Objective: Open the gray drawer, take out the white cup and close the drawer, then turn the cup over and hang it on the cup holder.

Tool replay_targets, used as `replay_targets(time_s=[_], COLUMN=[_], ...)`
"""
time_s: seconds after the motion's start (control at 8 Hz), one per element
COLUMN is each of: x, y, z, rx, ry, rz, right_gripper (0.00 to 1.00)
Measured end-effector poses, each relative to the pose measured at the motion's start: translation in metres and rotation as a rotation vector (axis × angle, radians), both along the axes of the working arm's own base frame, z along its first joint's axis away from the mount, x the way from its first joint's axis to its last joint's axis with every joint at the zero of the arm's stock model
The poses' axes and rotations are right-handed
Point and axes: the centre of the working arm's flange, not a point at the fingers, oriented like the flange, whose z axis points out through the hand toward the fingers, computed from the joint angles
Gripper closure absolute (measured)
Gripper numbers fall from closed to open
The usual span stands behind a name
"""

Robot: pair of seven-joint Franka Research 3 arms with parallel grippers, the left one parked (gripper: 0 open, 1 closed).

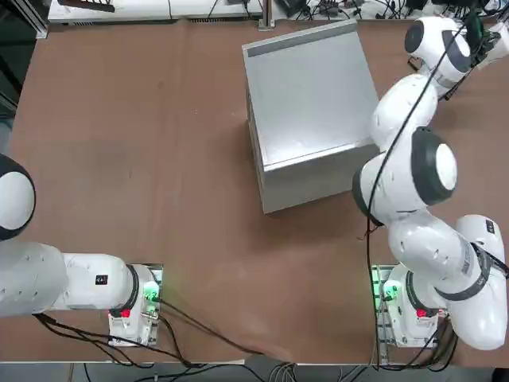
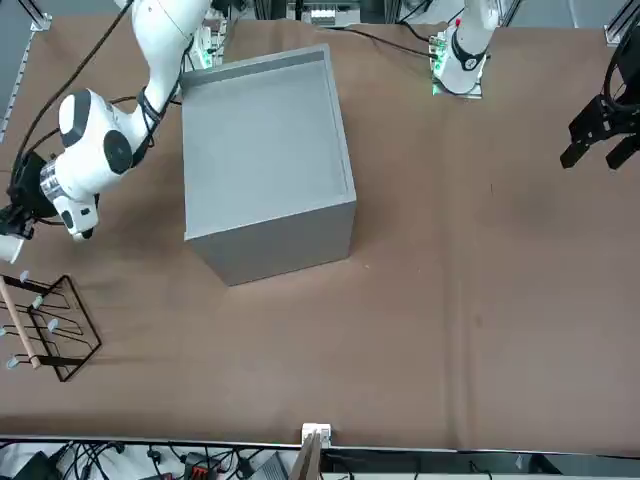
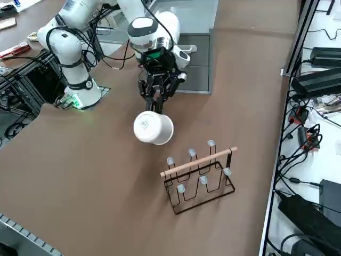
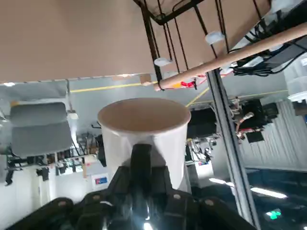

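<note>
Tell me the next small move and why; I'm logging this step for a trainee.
Probably carry the white cup a little toward the cup holder, lining its opening up with a peg: the right tool grips the cup, which is tipped on its side in the air, short of the rack, and the gray drawer looks shut.

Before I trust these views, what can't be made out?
- Inside of the gray cabinet: hidden in every view by its own closed top and walls.
- Whether the white cup has a handle: none discernible; right wrist view, right gripper covers part of the near wall.
- Cup holder: not visible in top view; cut off by the left edge in front view.
</note>
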Motion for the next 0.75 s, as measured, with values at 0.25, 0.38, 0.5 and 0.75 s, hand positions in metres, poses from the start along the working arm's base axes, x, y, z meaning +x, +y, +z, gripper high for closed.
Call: replay_targets(time_s=[0.25, 0.38, 0.5, 0.75], x=[0.012, 0.016, 0.02, 0.027], y=[0.011, 0.013, 0.012, 0.003], z=[-0.004, -0.004, -0.004, -0.004], rx=[-0.042, -0.053, -0.062, -0.071], ry=[-0.01, -0.014, -0.016, -0.027], rz=[0.027, 0.037, 0.052, 0.09], right_gripper=[0.81, 0.81, 0.81, 0.81])
